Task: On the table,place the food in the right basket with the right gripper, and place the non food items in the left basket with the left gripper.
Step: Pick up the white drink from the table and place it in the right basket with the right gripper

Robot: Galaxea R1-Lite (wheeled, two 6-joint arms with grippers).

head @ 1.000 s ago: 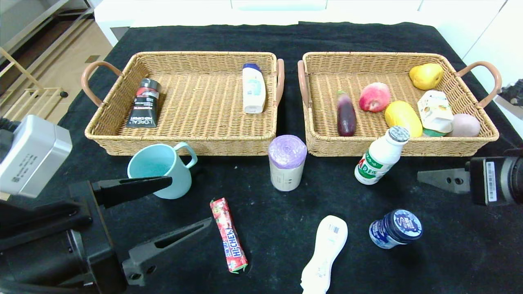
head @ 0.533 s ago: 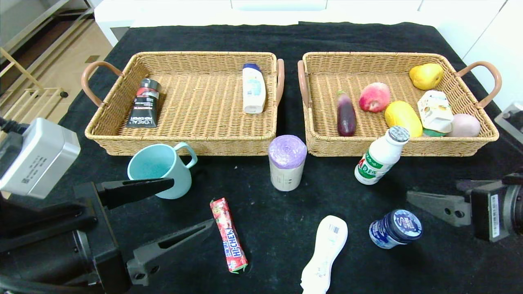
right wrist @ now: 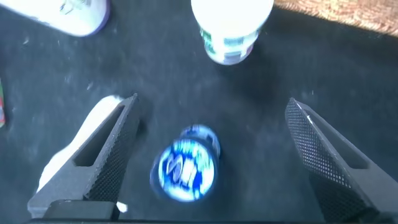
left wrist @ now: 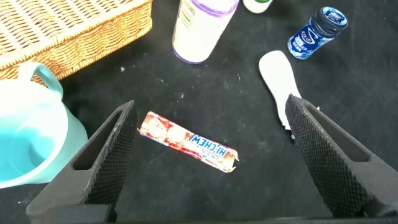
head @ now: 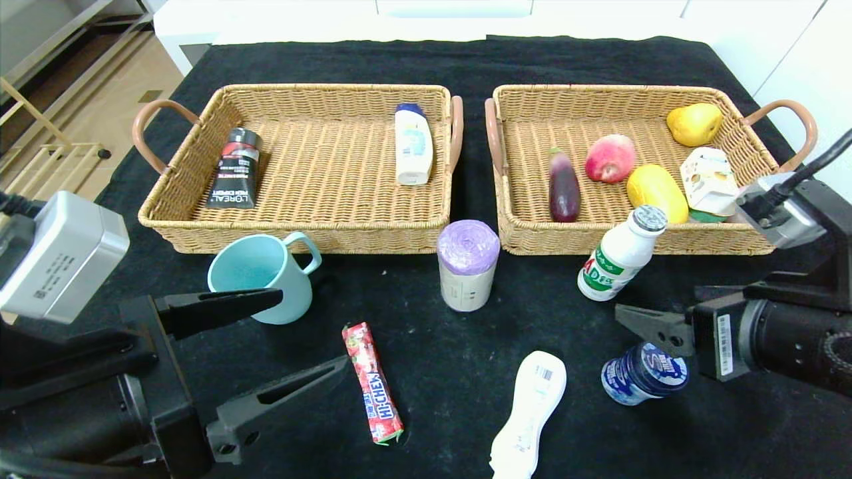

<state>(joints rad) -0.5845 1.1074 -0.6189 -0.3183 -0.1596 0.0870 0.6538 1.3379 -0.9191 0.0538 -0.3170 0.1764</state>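
On the black-clothed table (head: 426,319) stand a teal mug (head: 259,279), a beige roll with purple top (head: 468,266), a white AD milk bottle (head: 619,256) and a dark-blue-lidded jar (head: 644,372). A red Hi-Chew stick (head: 373,382) and a white brush (head: 529,412) lie in front. The pale yellow carton (head: 709,179) lies in the right basket (head: 632,90). My right gripper (head: 639,326) hangs open just above the jar (right wrist: 186,168), which sits between its fingers. My left gripper (head: 309,329) is open and empty above the Hi-Chew (left wrist: 186,140), beside the mug.
The left basket (head: 333,90) holds a black tube (head: 234,169) and a white shampoo bottle (head: 413,143). The right basket also holds an eggplant (head: 564,186), a red fruit (head: 610,158), a yellow fruit (head: 655,189) and a pear (head: 693,124). The table's left edge drops to the floor.
My right gripper has moved left and nearer, from open table at the right edge to over the blue-lidded jar. The left gripper has hardly moved.
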